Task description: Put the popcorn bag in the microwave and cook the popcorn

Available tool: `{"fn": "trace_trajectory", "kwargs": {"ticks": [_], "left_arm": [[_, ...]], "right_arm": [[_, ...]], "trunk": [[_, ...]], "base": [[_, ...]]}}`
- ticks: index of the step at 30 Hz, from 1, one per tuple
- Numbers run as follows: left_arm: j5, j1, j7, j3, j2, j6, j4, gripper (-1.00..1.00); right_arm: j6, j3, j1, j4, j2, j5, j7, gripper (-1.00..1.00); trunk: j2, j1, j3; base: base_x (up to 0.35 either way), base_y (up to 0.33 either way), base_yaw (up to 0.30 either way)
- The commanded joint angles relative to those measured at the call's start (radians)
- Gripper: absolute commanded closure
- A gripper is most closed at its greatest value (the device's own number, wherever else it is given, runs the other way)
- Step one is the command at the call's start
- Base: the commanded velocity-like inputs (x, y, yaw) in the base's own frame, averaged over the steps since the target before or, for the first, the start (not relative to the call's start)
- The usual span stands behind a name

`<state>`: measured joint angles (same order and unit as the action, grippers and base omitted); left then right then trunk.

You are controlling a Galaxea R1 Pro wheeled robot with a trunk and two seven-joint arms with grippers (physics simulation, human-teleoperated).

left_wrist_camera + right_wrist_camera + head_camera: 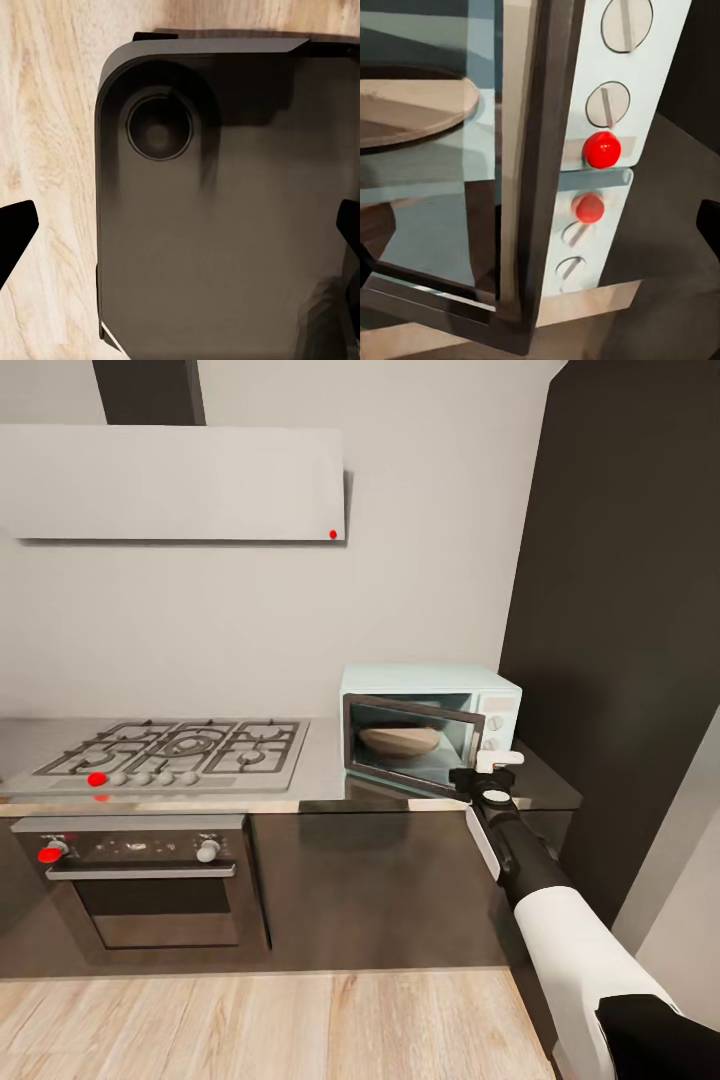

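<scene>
Your right gripper (497, 768) sits at the end of the outstretched arm, just in front of the microwave (430, 682), level with its knob panel. How far its fingers are parted you cannot tell from these views, and nothing shows held between them. Just beyond it, in the right wrist view, the panel's white knobs (607, 103) stand in a column with a red dot (602, 149) below two of them. Beside the gripper the dark-framed glass door (412, 743) hangs partly open. Past the door, inside the cavity, the tan popcorn bag (400, 740) lies flat. The microwave stands on the grey countertop (325, 770). Your left gripper (180, 232) is spread wide with nothing in it, pointing down at a dark rounded panel (225, 225) over the wooden floor (52, 112).
</scene>
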<state>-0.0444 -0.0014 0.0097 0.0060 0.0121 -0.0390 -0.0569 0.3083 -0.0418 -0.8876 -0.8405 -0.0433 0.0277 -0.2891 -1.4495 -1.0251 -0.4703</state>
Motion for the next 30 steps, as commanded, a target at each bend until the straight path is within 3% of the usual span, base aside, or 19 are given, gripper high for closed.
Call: {"fn": "trace_trajectory", "kwargs": {"ticks": [1, 5, 7, 9, 10, 15, 19, 30], "left_arm": [[-0.004, 0.000, 0.001, 0.000, 0.000, -0.002, 0.000, -1.00], [-0.004, 0.000, 0.001, 0.000, 0.000, -0.002, 0.000, -1.00], [-0.004, 0.000, 0.001, 0.000, 0.000, -0.002, 0.000, -1.00], [-0.003, 0.000, 0.001, 0.000, 0.000, -0.002, 0.000, -1.00], [-0.004, 0.000, 0.001, 0.000, 0.000, -0.002, 0.000, -1.00], [-0.004, 0.000, 0.001, 0.000, 0.000, -0.002, 0.000, -1.00], [-0.004, 0.000, 0.001, 0.000, 0.000, -0.002, 0.000, -1.00], [-0.004, 0.000, 0.001, 0.000, 0.001, -0.002, 0.000, -1.00]], "right_arm": [[0.008, -0.003, -0.001, -0.002, 0.001, 0.002, -0.004, -1.00], [0.046, -0.005, 0.024, -0.012, 0.007, 0.010, 0.046, -1.00], [0.092, -0.005, 0.034, -0.007, 0.016, 0.042, 0.161, -1.00], [0.111, -0.004, 0.042, 0.003, 0.051, 0.057, 0.237, -1.00], [0.129, -0.004, 0.056, 0.012, 0.088, 0.062, 0.259, -1.00], [0.165, 0.011, 0.072, 0.009, 0.168, 0.064, 0.273, -1.00], [0.167, 0.071, 0.073, -0.037, 0.178, 0.063, 0.275, -1.00], [0.195, 0.119, 0.073, -0.122, 0.176, 0.062, 0.275, -1.00]], "trunk": [[-0.001, 0.000, -0.001], [-0.001, 0.000, -0.001], [-0.001, 0.000, -0.001], [-0.001, 0.000, -0.001], [-0.001, 0.000, -0.001], [-0.001, 0.000, -0.001], [-0.001, 0.000, -0.001], [-0.001, 0.000, -0.001]], "base": [[0.000, 0.000, 0.000], [0.000, 0.000, 0.000], [0.000, 0.000, 0.000], [0.000, 0.000, 0.000], [0.000, 0.000, 0.000], [0.000, 0.000, 0.000], [0.000, 0.000, 0.000], [0.042, 0.000, 0.000]]}}
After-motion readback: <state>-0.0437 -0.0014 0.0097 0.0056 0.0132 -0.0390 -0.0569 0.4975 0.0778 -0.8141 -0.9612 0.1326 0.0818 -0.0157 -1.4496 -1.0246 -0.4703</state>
